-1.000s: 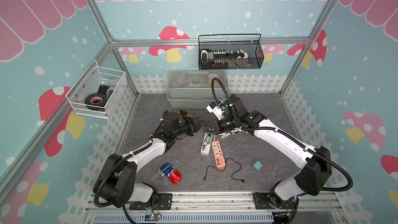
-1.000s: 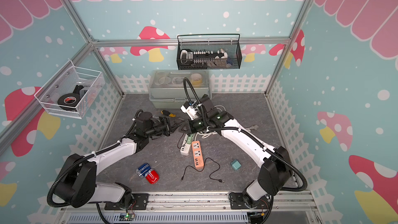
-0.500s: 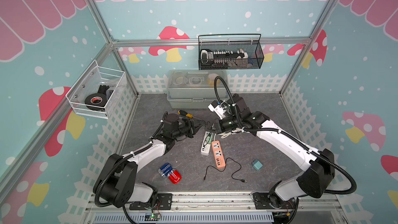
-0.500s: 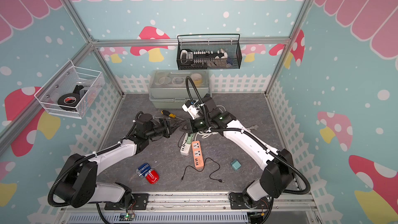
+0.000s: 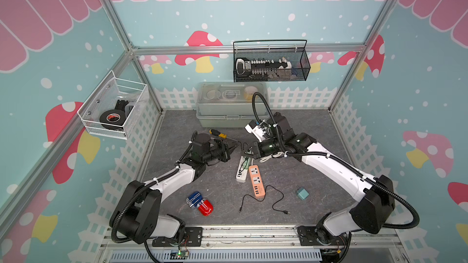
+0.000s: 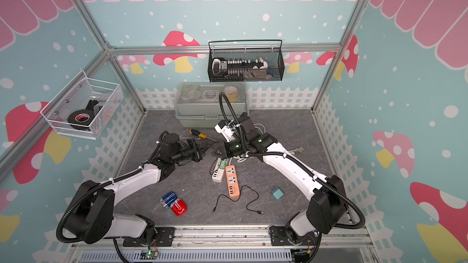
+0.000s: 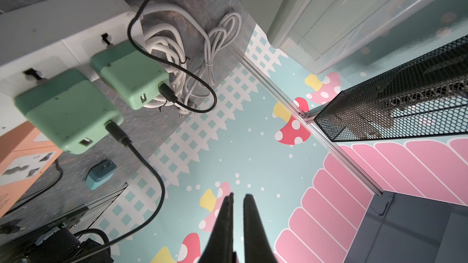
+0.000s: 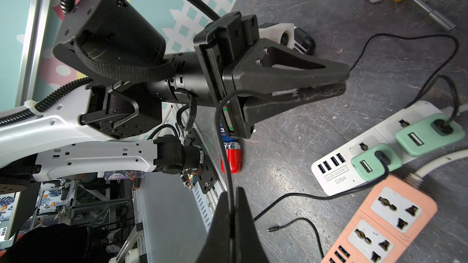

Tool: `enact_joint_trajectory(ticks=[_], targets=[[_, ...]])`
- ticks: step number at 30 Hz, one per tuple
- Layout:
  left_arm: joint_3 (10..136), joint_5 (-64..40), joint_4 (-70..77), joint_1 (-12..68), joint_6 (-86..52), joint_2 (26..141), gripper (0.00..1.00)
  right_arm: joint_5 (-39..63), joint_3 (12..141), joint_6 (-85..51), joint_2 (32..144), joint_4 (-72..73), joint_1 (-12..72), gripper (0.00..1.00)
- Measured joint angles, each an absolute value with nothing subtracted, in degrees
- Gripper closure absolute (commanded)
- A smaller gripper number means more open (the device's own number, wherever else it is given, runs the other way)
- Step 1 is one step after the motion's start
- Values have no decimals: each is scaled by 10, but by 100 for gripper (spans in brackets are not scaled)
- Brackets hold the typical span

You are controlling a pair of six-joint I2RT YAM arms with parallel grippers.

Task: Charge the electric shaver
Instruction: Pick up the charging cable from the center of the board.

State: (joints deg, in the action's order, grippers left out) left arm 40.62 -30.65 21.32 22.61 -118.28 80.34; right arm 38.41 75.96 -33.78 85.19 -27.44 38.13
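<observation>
In both top views the electric shaver, a red-and-blue body, lies on the near left of the bench, well apart from both arms. The left end effector and right end effector point at each other, tips almost touching, above the far end of the white power strip. From that height the thin wire between them is hard to read.

The right wrist view settles more. The right end effector has its fingers pressed together on a black cable, which runs on to the nearer of two green adapters plugged into the white power strip. The same view shows the left end effector from the side with its fingers brought together. The cable's other run reaches that seam, but whether it is pinched there cannot be told. The shaver's red end shows behind it, on the bench.

The left wrist view alone shows the left fingertips head-on, only a sliver apart with nothing clearly between them. It also shows each adapter carrying its own black lead.
</observation>
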Motion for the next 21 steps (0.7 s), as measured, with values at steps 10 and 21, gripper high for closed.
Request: enact_joint_trajectory(ticks=[10, 21], targets=[[406, -300, 213, 221, -1179, 798, 100, 381, 726, -351, 818, -267, 365, 95], [527, -187, 116, 238, -1023, 767, 100, 345, 652, -533, 722, -149, 332, 35]])
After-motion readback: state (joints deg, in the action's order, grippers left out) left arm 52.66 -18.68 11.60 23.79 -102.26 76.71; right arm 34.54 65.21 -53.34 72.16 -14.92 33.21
